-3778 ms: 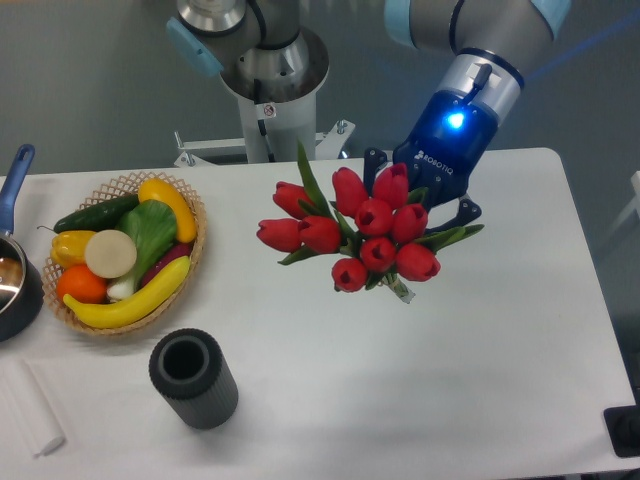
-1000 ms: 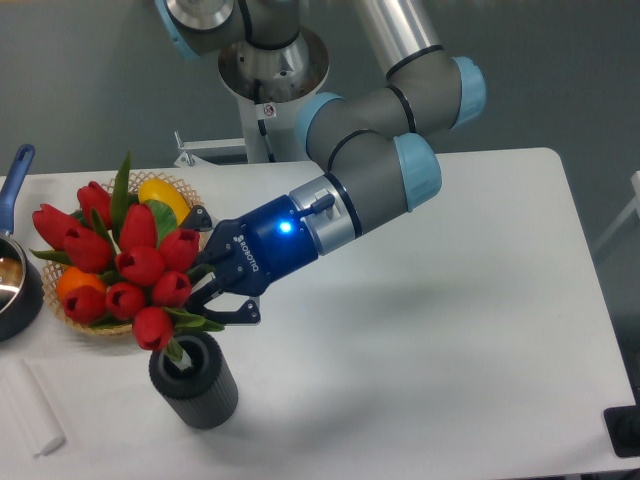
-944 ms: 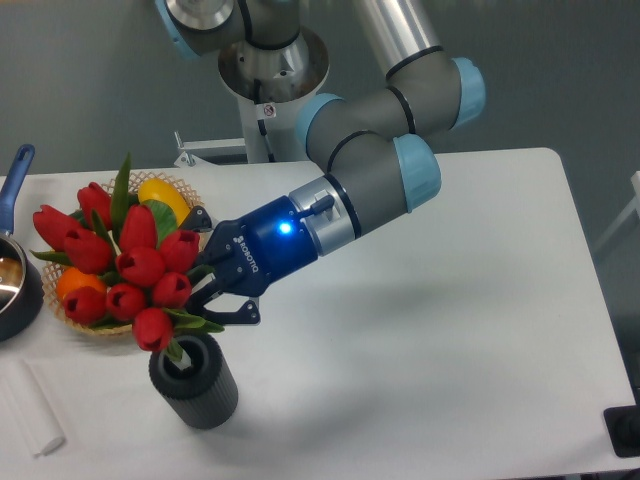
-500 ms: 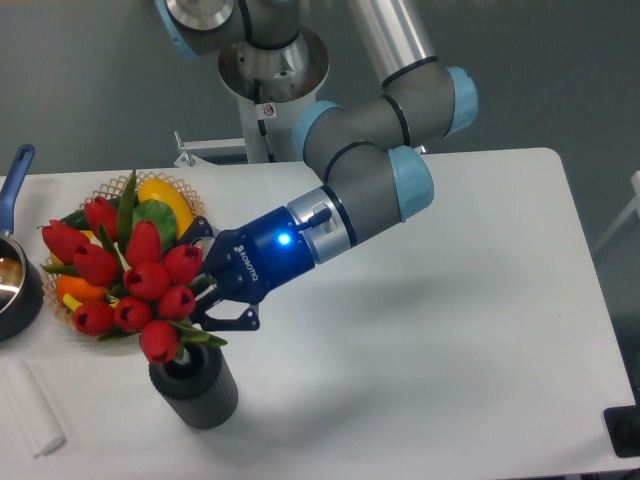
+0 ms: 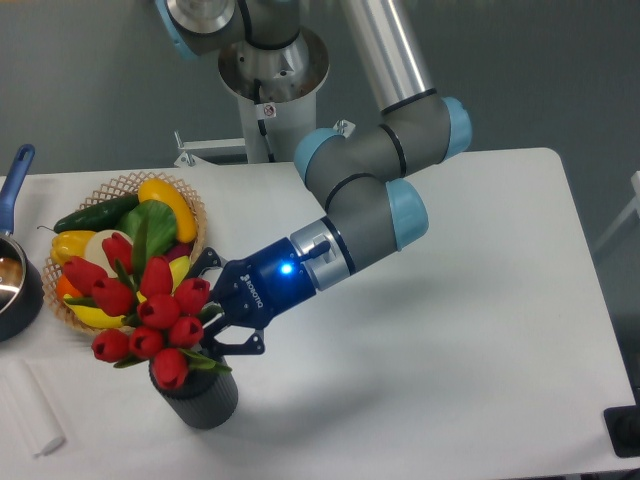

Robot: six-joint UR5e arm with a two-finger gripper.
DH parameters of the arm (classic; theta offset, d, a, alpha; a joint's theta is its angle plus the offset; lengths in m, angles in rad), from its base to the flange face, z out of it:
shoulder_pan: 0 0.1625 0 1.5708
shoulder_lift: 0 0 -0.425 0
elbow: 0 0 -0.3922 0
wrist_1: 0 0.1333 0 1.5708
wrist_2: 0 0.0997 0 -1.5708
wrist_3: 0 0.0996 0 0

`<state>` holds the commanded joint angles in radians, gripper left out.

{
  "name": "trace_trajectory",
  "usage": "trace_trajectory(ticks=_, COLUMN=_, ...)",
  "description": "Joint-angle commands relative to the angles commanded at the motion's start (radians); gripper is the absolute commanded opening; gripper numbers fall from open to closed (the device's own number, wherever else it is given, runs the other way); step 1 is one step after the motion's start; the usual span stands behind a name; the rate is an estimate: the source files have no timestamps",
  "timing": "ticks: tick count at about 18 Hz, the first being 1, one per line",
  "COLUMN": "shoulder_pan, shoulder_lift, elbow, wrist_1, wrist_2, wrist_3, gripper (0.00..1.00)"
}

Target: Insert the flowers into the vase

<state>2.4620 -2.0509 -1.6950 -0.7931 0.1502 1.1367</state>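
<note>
The flowers (image 5: 145,310), a bunch of red tulip buds with green leaves, lean to the left over the vase (image 5: 205,400), a short dark grey ribbed cylinder at the table's front left. Their stems point down into the vase's mouth, which the buds mostly hide. My gripper (image 5: 212,320) is shut on the bunch just under the buds, right above the vase's rim. The arm reaches in from the upper right.
A wicker basket (image 5: 190,205) of fruit and vegetables sits behind the flowers at the left. A blue-handled metal pot (image 5: 12,275) stands at the left edge. A white folded cloth (image 5: 25,405) lies at the front left corner.
The gripper has carried the flowers from the table's middle to the vase and lowered them. Over the last second the bunch sank and shifted right, stems going into the vase mouth.
</note>
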Motion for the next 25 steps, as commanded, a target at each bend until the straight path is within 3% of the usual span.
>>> trace_trajectory(ticks=9, shoulder_pan=0.000, shoulder_lift=-0.020, elbow=-0.008, wrist_1=0.002, wrist_2=0.069, wrist_3=0.018, gripper=0.35)
trace_trajectory(ticks=13, shoulder_pan=0.000, shoulder_lift=-0.014, elbow=-0.031, wrist_1=0.000, wrist_2=0.071, wrist_3=0.052, gripper=0.42)
trace_trajectory(ticks=16, shoulder_pan=0.000, shoulder_lift=-0.020, elbow=-0.029, wrist_1=0.000, wrist_2=0.071, wrist_3=0.087, gripper=0.71)
trace_trajectory(ticks=20, shoulder_pan=0.000, shoulder_lift=-0.018, elbow=-0.029, wrist_1=0.000, wrist_2=0.083, wrist_3=0.103, gripper=0.98)
trace_trajectory(ticks=25, shoulder_pan=0.002, shoulder_lift=-0.012, elbow=-0.029, wrist_1=0.002, wrist_2=0.091, wrist_3=0.112, gripper=1.00)
